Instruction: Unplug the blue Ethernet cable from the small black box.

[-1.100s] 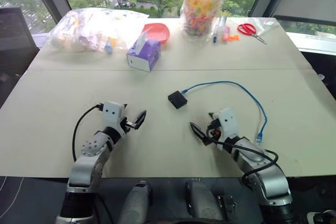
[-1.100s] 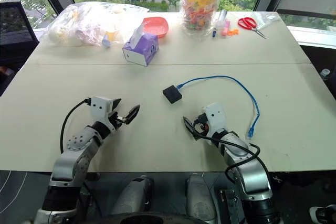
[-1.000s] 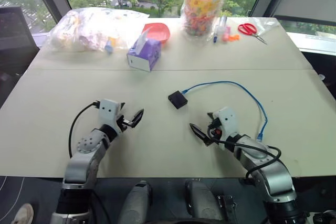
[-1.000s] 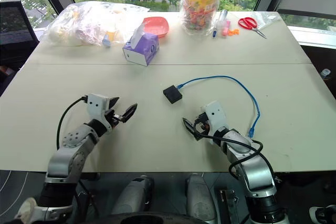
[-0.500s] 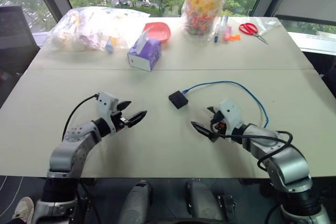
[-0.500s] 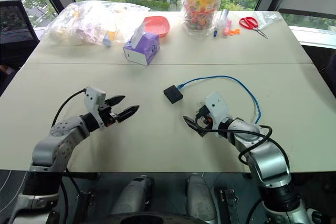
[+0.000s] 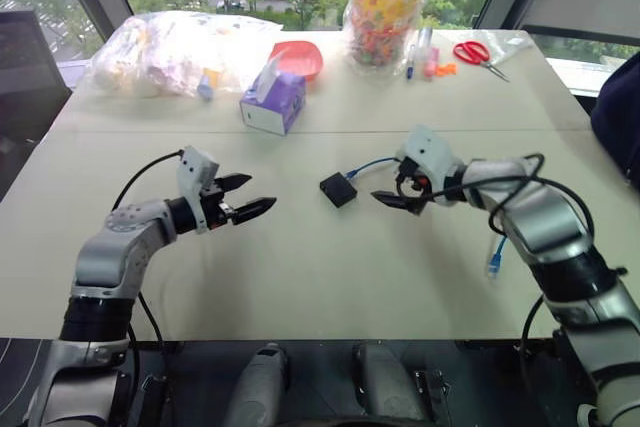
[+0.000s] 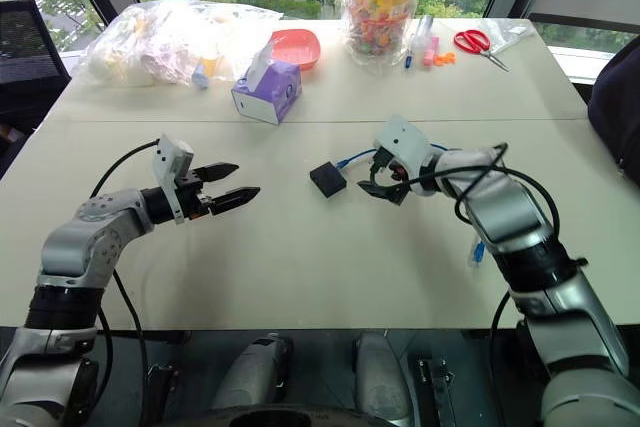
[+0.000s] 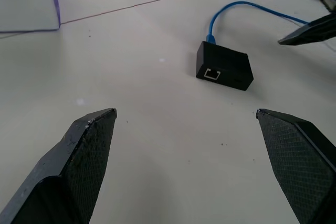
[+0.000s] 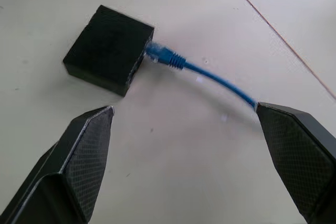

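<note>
The small black box [image 7: 338, 189] lies flat on the beige table [image 7: 300, 277], near its middle. The blue Ethernet cable [image 10: 210, 77] is plugged into the box's side and curves off to the right. Its free plug [image 7: 493, 267] rests near the table's right front. My right gripper [image 7: 392, 190] hovers open just right of the box, above the cable close to the plug. My left gripper [image 7: 262, 191] is open too. It points at the box from the left, a hand's width away. Neither gripper holds anything.
At the back of the table are a purple tissue box [image 7: 274, 104], a red bowl [image 7: 300, 59], a full plastic bag [image 7: 170, 52], a jar of colourful pieces [image 7: 385, 12], pens [image 7: 420, 55] and red scissors [image 7: 478, 55]. Something dark blue [image 7: 618, 112] stands at the right edge.
My right gripper has risen from the table's front and swung forward to just right of the box. My left gripper has lifted and turned to face the box. Both stayed open.
</note>
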